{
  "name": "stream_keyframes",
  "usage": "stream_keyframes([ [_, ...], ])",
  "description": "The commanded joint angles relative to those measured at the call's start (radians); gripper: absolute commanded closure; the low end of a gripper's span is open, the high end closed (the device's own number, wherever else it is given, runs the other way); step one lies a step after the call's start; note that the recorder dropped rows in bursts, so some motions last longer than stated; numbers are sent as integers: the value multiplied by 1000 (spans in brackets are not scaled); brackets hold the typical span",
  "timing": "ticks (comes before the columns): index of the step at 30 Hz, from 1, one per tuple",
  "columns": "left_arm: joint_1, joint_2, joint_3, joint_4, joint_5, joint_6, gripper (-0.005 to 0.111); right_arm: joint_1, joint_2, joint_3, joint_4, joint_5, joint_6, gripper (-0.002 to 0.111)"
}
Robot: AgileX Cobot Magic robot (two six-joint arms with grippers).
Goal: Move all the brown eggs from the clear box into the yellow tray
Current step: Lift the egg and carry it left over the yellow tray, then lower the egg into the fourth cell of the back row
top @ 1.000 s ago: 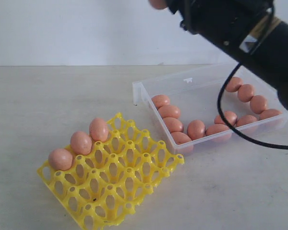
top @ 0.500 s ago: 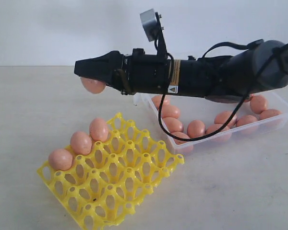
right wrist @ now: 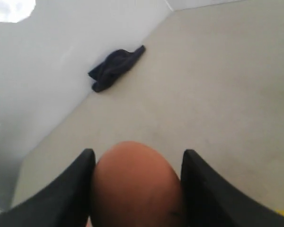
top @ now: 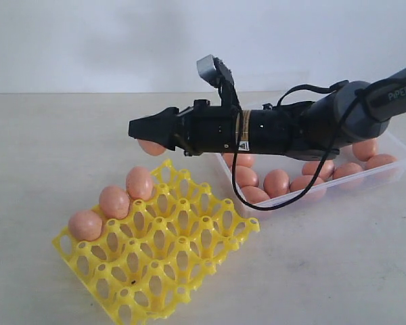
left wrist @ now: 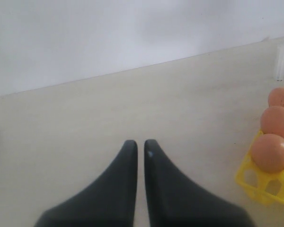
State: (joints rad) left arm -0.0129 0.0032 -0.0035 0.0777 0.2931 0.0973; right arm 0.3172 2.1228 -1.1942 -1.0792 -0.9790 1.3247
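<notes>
Three brown eggs [top: 114,201] sit along the yellow tray's [top: 247,227] upper-left edge; its other cups stand open. The right arm [top: 284,128] bars mid-frame above the clear box [top: 396,169]. The table [top: 47,149] at left lies bare.

A pale beige table [top: 47,135] filled the lower two-thirds of the exterior frame, matte and faintly speckled. Behind it, across the top of the frame, stood a plain white wall [top: 88,40]. In the right wrist view a dark cloth [right wrist: 114,67] lay crumpled on the table — right where it met the wall — and a bright glare [right wrist: 12,7] showed on the wall.
</notes>
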Motion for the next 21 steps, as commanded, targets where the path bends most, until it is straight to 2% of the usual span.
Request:
stream_keyframes([
  [1, -8, -3, 3, -2, 0, -3, 103, 8, -8, -6, 13, 172, -153, 109],
  [5, -8, -3, 3, -2, 0, -3, 103, 21, -8, -6, 23, 319, -327, 109],
  [11, -8, -3, 3, -2, 0, -3, 103, 21, -4, -6, 143, 324, -534, 109],
  [15, -8, -3, 3, -2, 0, -3, 103, 21, 15, -9, 225, 306, -551, 109],
  [21, -8, -3, 3, -2, 0, -3, 103, 21, 50, -47, 201, 288, -459, 109],
])
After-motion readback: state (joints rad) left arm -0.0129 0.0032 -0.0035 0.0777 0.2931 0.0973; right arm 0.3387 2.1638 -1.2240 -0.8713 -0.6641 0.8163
